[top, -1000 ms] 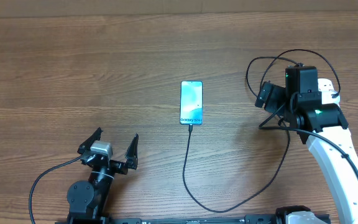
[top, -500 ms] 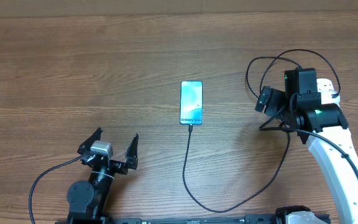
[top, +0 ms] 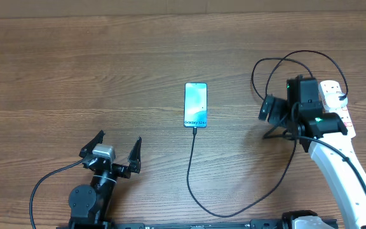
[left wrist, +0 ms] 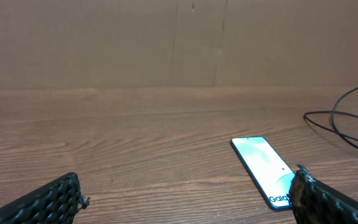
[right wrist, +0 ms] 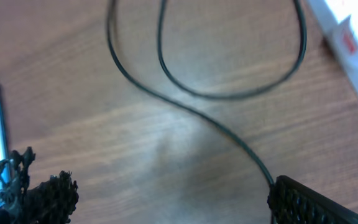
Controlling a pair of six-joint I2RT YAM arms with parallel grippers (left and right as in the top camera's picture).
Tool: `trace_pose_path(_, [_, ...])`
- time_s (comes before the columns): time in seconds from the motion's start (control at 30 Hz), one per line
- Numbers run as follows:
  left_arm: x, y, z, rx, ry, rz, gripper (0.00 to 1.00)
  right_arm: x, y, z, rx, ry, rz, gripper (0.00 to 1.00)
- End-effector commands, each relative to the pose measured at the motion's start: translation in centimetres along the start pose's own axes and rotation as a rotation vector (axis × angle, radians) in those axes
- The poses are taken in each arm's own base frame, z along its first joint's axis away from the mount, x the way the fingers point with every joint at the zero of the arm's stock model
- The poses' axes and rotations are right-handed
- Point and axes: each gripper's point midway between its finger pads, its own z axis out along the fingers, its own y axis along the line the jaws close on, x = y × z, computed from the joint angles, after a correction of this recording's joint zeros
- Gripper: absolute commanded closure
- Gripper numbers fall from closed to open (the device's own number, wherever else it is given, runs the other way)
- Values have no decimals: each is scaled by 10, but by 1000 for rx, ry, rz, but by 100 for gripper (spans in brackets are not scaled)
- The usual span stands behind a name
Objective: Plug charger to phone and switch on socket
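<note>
The phone (top: 196,104) lies face up mid-table, its turquoise screen lit. The thin black charger (top: 192,172) runs from the phone's near edge, curves right and rises in loops (top: 278,63) around my right arm; its tip meets the phone's edge. The white socket (top: 333,91) with red switches shows partly behind that arm. My right gripper (top: 267,121) hovers open over the cable, left of the socket. In the right wrist view the charger (right wrist: 229,134) crosses between the fingers, with the socket (right wrist: 347,37) at top right. My left gripper (top: 119,143) rests open near the front edge, empty; the phone (left wrist: 263,165) lies ahead of it.
A brown wall (left wrist: 179,43) closes the far side of the wooden table (top: 75,63). The left arm's base and its black cable (top: 40,184) sit at the front edge. The right arm's white link (top: 342,172) angles in from the front right.
The right gripper has shifted slightly down and toward the front, uncovering more of the white socket. The left arm, phone and charger have not moved.
</note>
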Motion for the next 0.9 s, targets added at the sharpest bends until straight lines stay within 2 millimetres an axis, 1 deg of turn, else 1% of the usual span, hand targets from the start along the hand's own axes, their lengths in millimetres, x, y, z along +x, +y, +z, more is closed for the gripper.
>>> trace_pose_path(0.0, [0, 2, 0, -9, -6, 28, 0, 6, -3, 1, 4, 8, -16, 0])
trace_pose_path(0.1, [0, 2, 0, -9, -6, 28, 0, 11, -5, 1, 11, 26, -19, 0])
trace_pose_path(0.2, [0, 2, 0, -9, -6, 28, 0, 7, -3, 3, 3, 5, -16, 0])
trace_pose_path(0.33, [0, 2, 0, -9, -6, 28, 0, 2, 0, 13, -18, -50, -8, 0])
trace_pose_path(0.5, [0, 2, 0, -9, -6, 28, 0, 11, 0, 33, -34, -96, -16, 0])
trace_pose_path(0.57, [0, 2, 0, -9, -6, 28, 1, 17, -2, 37, -35, -101, -23, 0])
trace_pose_path(0.73, [0, 2, 0, -9, -6, 28, 0, 36, -8, 41, -26, -76, -26, 0])
trace_pose_path(0.8, [0, 2, 0, -9, -6, 28, 0, 37, -9, 42, -31, -91, -24, 0])
trace_pose_path(0.87, [0, 2, 0, -9, -6, 28, 0, 35, -7, 44, -45, -127, -19, 0])
